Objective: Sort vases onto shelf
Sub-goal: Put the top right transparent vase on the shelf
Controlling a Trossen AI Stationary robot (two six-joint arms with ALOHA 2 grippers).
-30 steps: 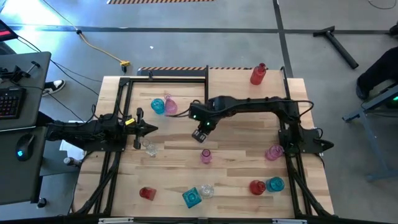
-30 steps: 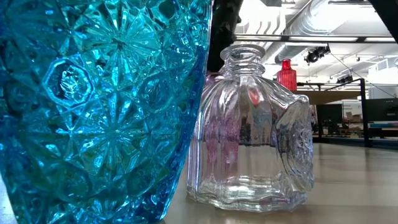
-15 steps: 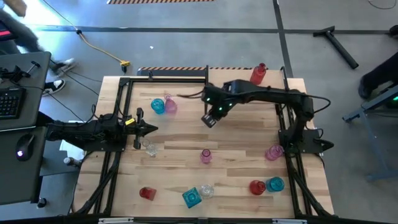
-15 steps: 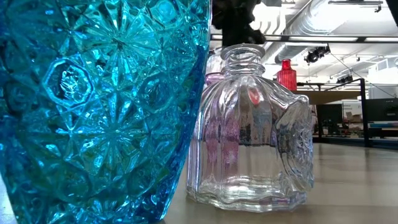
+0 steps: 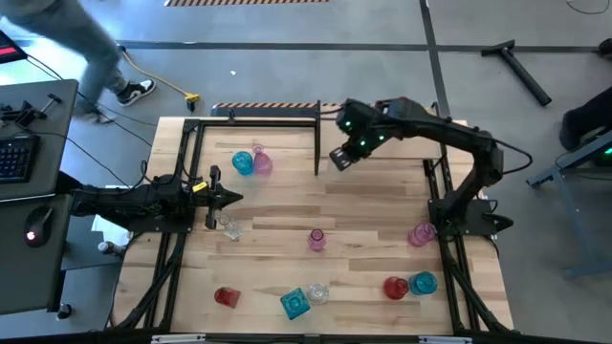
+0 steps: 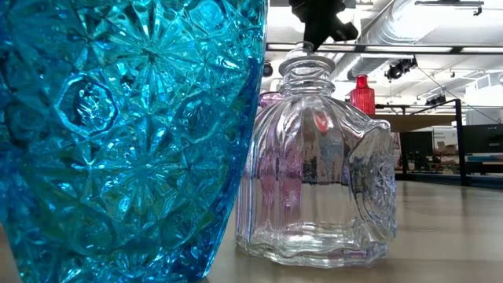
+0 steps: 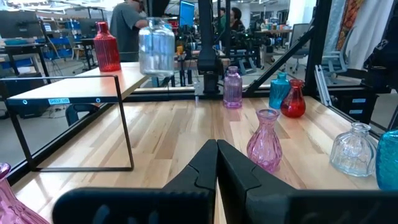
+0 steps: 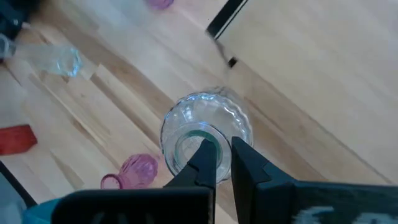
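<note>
My right gripper (image 5: 340, 159) is shut on a clear ribbed glass vase (image 8: 205, 134) and holds it in the air at the near left corner of the shelf (image 5: 394, 161), a raised light-wood platform on black posts. In the left wrist view the vase (image 7: 155, 48) hangs above the shelf's edge (image 7: 124, 78), on which a red vase (image 7: 107, 46) stands. My left gripper (image 5: 226, 199) waits shut over the table's left side. Teal, pink, red and clear vases stand about the tabletop. My right gripper holds the clear vase by the rim of its mouth (image 8: 214, 138), coming from above and pointing down. One finger (image 8: 205, 158) seems to reach into the mouth and the other (image 8: 244, 160) stands outside the neck. The vase hangs upright below the fingers, lifted clear.
A teal vase (image 5: 243, 163) and a pink one (image 5: 261, 161) stand at far left, a clear one (image 5: 229, 227) by my left gripper, a pink one (image 5: 316, 239) mid-table. Along the near edge stand several more (image 5: 295, 303). A person walks beyond the far left corner.
My right gripper has carried the clear vase up from the table's middle toward the far edge and to the right, ending at the shelf's near left corner. The vase stays upright in the hold. A person has walked into view beyond the table's far left.
</note>
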